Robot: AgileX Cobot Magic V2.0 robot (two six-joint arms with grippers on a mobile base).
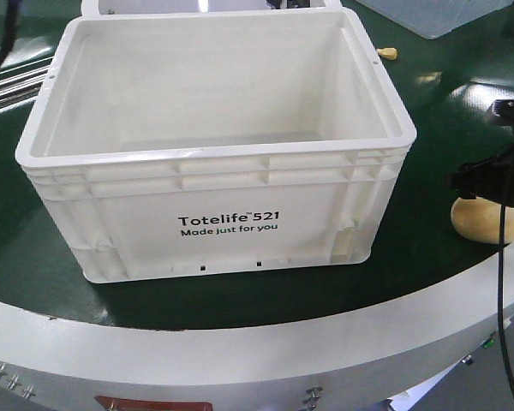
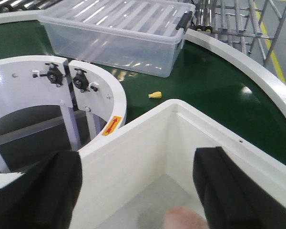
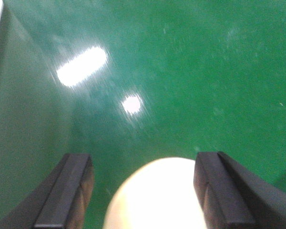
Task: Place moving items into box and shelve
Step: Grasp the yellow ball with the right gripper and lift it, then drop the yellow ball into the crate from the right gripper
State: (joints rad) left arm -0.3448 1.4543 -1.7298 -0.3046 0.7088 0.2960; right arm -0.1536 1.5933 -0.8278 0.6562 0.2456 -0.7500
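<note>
White plastic is what catches the eye first: the Totelife crate (image 1: pixel 240 197) stands square on the green counter (image 1: pixel 428 111), its printed side facing out toward the counter's pale outer edge. From the front I cannot see the bottom of the crate.

The left gripper (image 2: pixel 138 191) hangs above the crate's open top with its jaws spread wide, holding nothing. Low between them, inside the crate, there is a blurred pinkish lump (image 2: pixel 183 220); it is too smeared to tell whether it lies on the crate floor.

Just beside the crate's right-hand end, down on the counter, lies the pale yellow bun (image 1: pixel 484 218). The right gripper (image 3: pixel 143 188) is poised over it, jaws wide and one to each side of the bun, with green showing in the gap on the left. I cannot tell whether the right-hand finger touches it.

Beyond the crate's far side lies a small yellow piece (image 2: pixel 155 95), alone on the green. Farther back from the crate stands a clear lidded bin (image 2: pixel 119 33). Against the crate's far left corner curves the white inner ring (image 2: pixel 100 90) of the counter, with two black knobs on it.
</note>
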